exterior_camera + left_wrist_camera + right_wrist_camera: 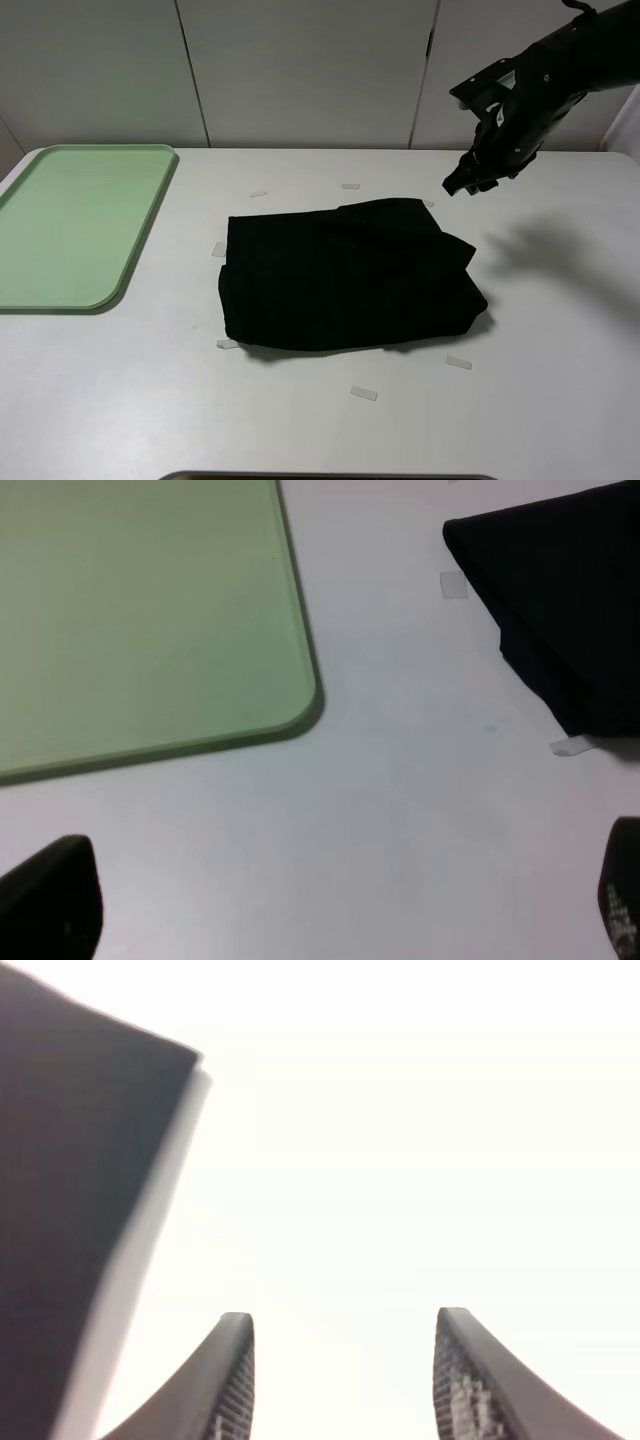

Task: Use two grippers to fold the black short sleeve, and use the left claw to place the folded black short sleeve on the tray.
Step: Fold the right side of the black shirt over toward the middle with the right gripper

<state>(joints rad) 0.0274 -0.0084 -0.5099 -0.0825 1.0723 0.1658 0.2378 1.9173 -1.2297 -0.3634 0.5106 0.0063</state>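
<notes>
The white table (560, 400) carries the black short sleeve (350, 275) near its middle, lying as a compact, layered rectangle with one loose flap along its far right edge. The tray (75, 225) sits well apart from the shirt on its left and holds nothing. The right gripper (470, 185) hangs in the air beyond the shirt's far right corner, jaws apart and holding nothing. The left gripper (335, 905) hovers on the shirt's tray side, fingers spread wide around bare tabletop. Small tape marks (363, 393) ring the shirt. The folding looks still under way, so the transfer step has to wait. The left claw would need to reach the shirt's near left edge, pinch all layers together and carry the bundle over to the tray.
</notes>
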